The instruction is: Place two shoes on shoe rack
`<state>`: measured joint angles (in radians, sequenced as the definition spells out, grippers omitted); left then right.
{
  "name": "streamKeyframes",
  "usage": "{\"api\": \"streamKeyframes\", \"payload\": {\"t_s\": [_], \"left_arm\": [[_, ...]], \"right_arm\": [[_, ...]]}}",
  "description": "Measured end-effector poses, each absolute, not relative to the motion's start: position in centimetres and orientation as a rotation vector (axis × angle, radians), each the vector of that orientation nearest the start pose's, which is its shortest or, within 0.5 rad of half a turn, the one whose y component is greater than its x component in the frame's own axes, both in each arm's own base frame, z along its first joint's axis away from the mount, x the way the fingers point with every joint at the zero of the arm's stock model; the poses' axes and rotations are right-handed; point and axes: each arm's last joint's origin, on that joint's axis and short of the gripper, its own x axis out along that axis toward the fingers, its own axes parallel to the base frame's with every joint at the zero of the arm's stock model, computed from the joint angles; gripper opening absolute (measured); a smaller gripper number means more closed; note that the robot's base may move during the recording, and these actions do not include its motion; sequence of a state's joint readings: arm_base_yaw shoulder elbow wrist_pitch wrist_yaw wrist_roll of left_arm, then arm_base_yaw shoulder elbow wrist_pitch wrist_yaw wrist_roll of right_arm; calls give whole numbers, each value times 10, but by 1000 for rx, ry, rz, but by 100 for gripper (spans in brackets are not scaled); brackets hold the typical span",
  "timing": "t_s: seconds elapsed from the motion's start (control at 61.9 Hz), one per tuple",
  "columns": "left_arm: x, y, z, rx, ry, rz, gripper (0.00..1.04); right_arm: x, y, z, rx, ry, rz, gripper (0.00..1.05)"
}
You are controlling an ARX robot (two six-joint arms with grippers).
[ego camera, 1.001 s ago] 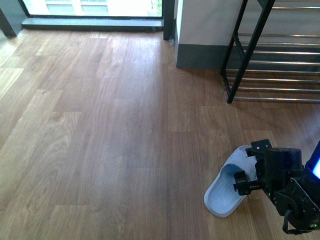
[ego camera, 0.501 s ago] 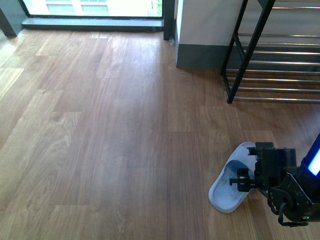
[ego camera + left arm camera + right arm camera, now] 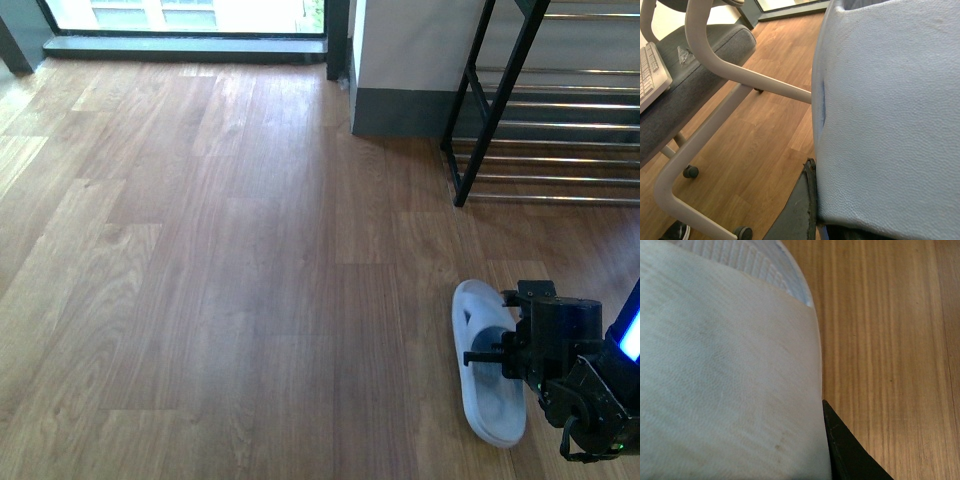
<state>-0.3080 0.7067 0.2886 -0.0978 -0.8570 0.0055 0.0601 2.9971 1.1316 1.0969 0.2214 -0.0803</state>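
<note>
Right claw (image 3: pixel 492 352) clamps the strap (image 3: pixel 476 338) of the sandal (image 3: pixel 492 400) on the floor (image 3: pixel 250 300), left claw (image 3: pixel 812 220) holds the second sandal (image 3: pixel 890 110); judged light, pliable foam, strap the best hold.

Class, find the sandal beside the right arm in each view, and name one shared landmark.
Front view: sandal lower right, at the right end effector.
Left wrist view: absent; a second sandal fills it, seemingly.
Right wrist view: sandal close up, filling most.
Shared: wood floor.
</note>
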Motion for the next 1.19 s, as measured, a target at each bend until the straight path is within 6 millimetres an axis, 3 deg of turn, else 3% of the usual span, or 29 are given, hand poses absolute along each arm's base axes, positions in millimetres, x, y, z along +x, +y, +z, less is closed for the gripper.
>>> {"api": "streamKeyframes", "payload": {"t_s": [0.194,0.323,0.371,0.501,0.597,0.711,0.84,0.92,1.195], "left_arm": [[143,-22,187,293,438,535,2],[143,-22,187,293,438,535,2],[143,-22,187,293,438,535,2],[143,-22,187,293,438,535,2],[143,-22,187,293,438,535,2],[143,-22,187,293,438,535,2],[143,-22,187,293,438,535,2],[143,-22,187,293,438,535,2],[143,-22,187,293,438,535,2]], "right_arm": [[335,28,-104,-339,656,100,1],[325,36,-39,-454,553,225,1],[308,41,3,-533,471,324,1],[274,46,71,-631,343,463,1],[250,43,118,-694,228,497,1],[219,35,159,-703,149,520,1],[173,29,195,-702,93,535,1],[155,27,210,-712,18,519,1],[150,26,212,-716,-1,506,1]]}}
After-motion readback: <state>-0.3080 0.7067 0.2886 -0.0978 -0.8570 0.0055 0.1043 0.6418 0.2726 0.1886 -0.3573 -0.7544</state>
